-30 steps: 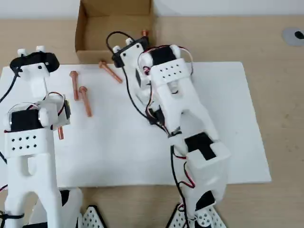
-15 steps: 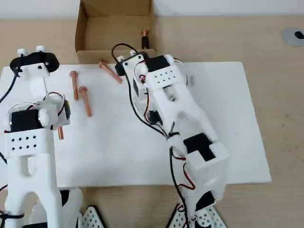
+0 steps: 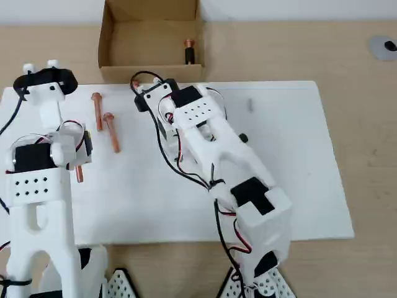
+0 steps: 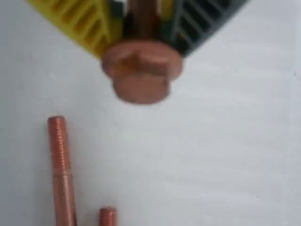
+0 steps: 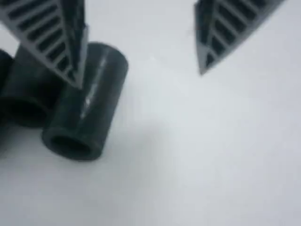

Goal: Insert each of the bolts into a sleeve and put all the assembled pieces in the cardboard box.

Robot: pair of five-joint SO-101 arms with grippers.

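Sleeves (image 5: pixel 84 110) lie by the spread right gripper (image 5: pixel 140 77); left gripper (image 4: pixel 144 40) clamps a bolt (image 4: pixel 141 73).

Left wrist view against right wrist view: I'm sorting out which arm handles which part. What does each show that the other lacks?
Left wrist view: the left end effector shut on a copper bolt, head towards the camera, with a second bolt and a third bolt lying below. Right wrist view: the right end effector open, one finger beside a dark sleeve, a second sleeve next to it. Shared: the white sheet underneath.
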